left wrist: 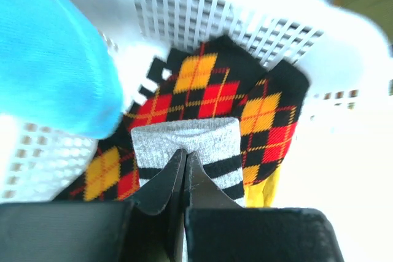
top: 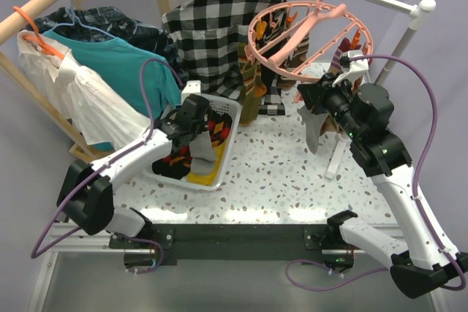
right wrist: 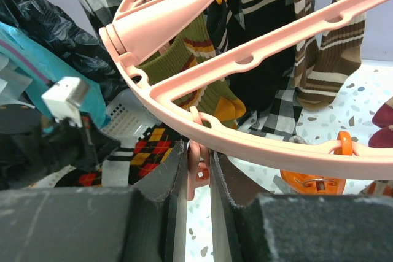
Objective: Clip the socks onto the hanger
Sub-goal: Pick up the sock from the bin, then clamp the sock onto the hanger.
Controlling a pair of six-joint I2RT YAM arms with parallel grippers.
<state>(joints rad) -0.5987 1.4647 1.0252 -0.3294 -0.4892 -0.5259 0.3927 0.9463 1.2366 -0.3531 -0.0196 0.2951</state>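
In the white mesh basket [top: 228, 139] my left gripper [left wrist: 185, 154] is shut on the cuff of a grey sock [left wrist: 184, 134] with black stripes, which lies on red, yellow and black argyle socks [left wrist: 202, 87]. From above, that gripper [top: 199, 134] sits low in the basket with the grey sock [top: 203, 151] under it. My right gripper [right wrist: 198, 151] is shut on a pink clip peg [right wrist: 198, 173] dangling from the salmon-pink hanger [right wrist: 264, 145]. The hanger [top: 307, 34] hangs tilted from the white rail, and olive [right wrist: 196, 59], black [right wrist: 264, 41] and brown striped socks [right wrist: 331, 47] are clipped to it.
A black-and-white checked shirt [top: 212, 34] hangs behind the basket. Teal and white clothes [top: 110, 71] hang on the wooden rack at left. An orange peg [right wrist: 313, 179] hangs from the ring to the right of my fingers. A grey cloth [top: 313, 133] dangles below the right wrist.
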